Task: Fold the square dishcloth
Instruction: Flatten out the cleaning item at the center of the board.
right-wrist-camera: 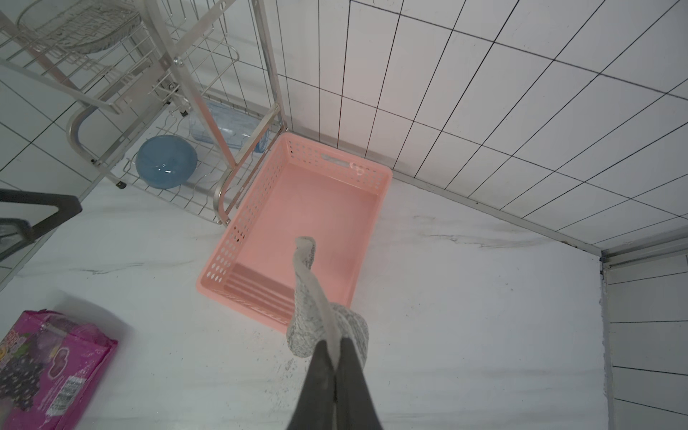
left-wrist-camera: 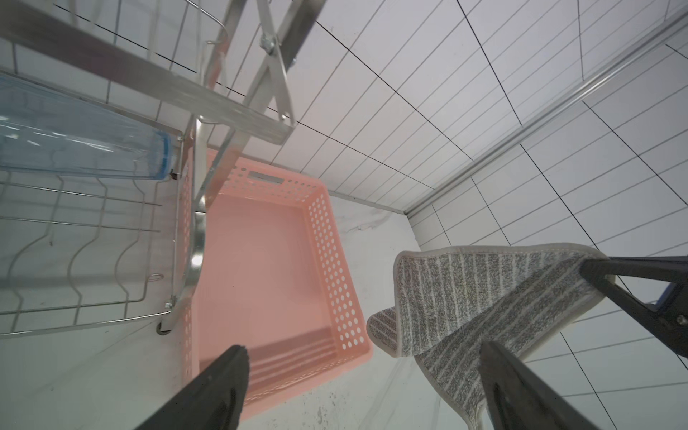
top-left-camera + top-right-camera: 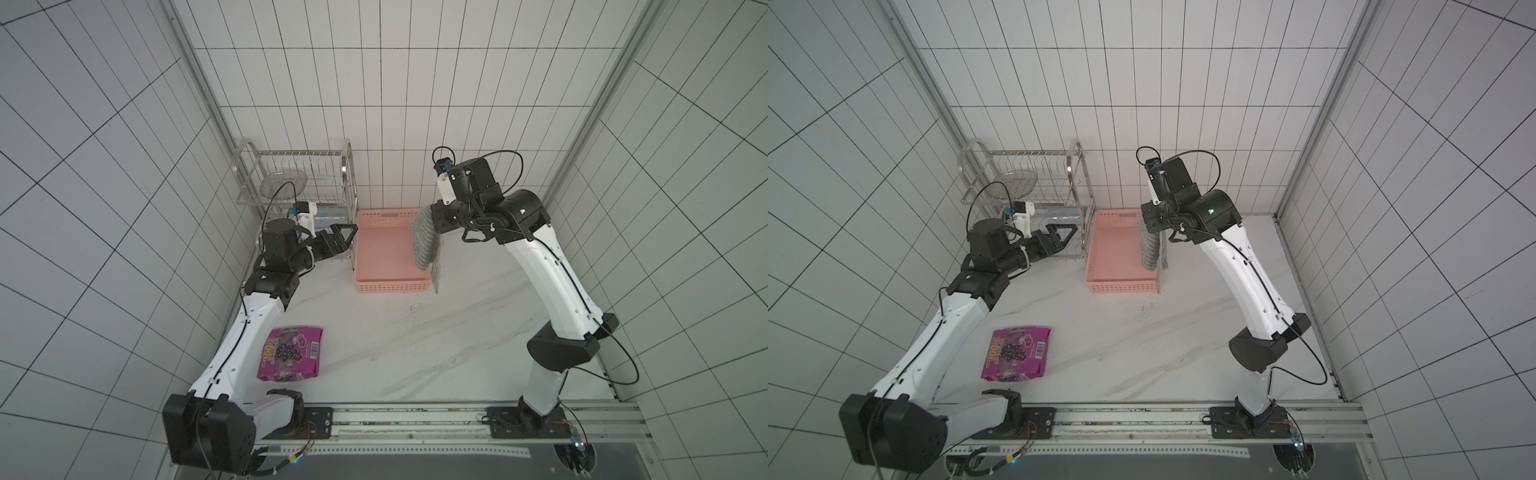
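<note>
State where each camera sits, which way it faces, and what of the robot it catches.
Top views: high above the arm bases, looking down on the table; left arm and right arm show whole.
Left wrist: on the left arm, looking past the open left gripper at the pink basket and hanging dishcloth.
Right wrist: on the right arm, looking down along the right gripper, shut on the dishcloth, over the basket.
Shared: both wrist views show basket, dishcloth and dish rack.
</note>
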